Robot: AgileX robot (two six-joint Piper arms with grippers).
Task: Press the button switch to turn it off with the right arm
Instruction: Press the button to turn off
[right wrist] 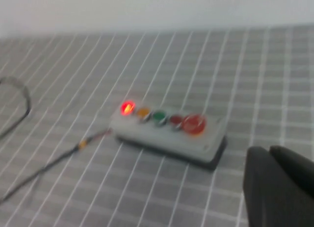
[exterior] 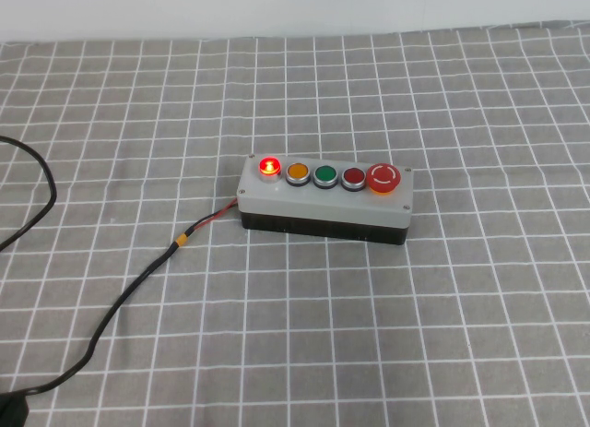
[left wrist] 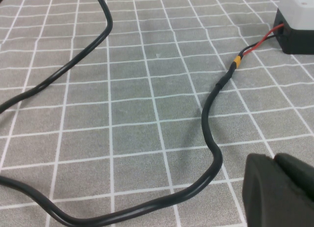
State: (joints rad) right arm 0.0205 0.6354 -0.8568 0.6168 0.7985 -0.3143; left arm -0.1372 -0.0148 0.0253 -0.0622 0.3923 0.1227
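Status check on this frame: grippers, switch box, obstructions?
Left gripper low beside the black cable. Right gripper off the button switch, no contact. Red lamp lit. Nothing blocking.

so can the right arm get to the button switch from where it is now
Probably yes. The right gripper hangs back from the button switch, with only bare checked cloth between them. The black cable leaves the box's other end, near the left gripper.

only a bit of the left arm shows in the high view, at the bottom left corner. the left tool (left wrist: 282,190) appears as a dark finger mass at the edge of its wrist view, low over the desk. the right tool (right wrist: 279,185) shows likewise in its own wrist view, raised above the desk.
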